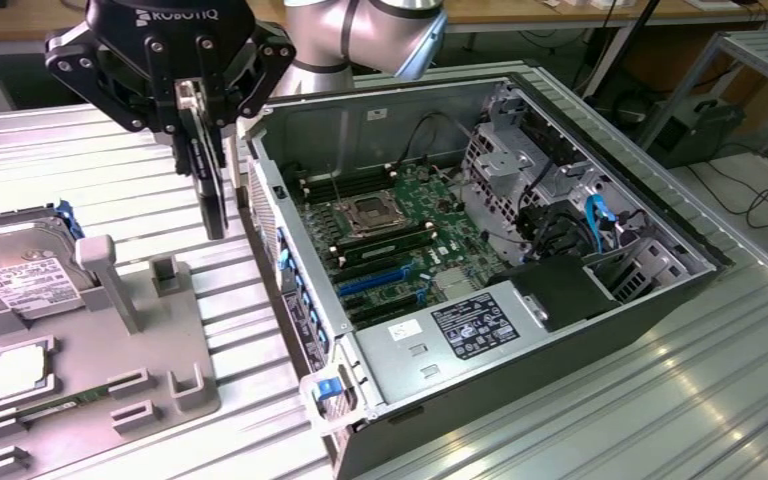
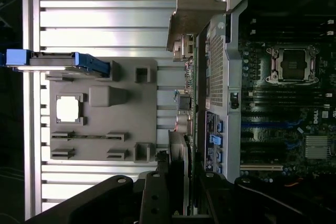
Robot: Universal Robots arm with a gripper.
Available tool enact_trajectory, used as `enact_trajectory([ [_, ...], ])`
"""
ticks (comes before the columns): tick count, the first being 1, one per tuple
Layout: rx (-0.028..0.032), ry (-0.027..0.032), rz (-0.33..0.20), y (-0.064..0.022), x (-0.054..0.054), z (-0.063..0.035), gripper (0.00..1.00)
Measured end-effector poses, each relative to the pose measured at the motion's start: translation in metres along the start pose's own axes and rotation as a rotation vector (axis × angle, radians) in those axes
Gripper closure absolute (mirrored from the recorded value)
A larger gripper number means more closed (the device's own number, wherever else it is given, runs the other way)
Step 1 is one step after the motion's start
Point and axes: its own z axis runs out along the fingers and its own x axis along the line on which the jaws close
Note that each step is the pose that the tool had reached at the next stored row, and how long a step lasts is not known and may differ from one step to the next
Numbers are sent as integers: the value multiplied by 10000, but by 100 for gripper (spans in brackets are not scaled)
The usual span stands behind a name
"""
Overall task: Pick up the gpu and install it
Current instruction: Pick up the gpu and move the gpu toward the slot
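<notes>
Pincer (image 1: pixel 204 108) fingers, partly closed, clamp the gpu (image 1: pixel 213 190) around its middle. It hangs upright on edge above the desk (image 1: pixel 704 400), between the grey holder tray (image 1: pixel 157 350) and the open computer case (image 1: pixel 357 120), touching neither.

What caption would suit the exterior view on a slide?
Robot hand holds the gpu upright, between the gray parts fixture and the open computer case.
</notes>
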Motion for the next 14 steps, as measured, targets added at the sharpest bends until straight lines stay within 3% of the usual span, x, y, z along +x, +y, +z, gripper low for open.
enact_trajectory([
  [14, 0, -33, -2, -1, -86, 11, 73],
])
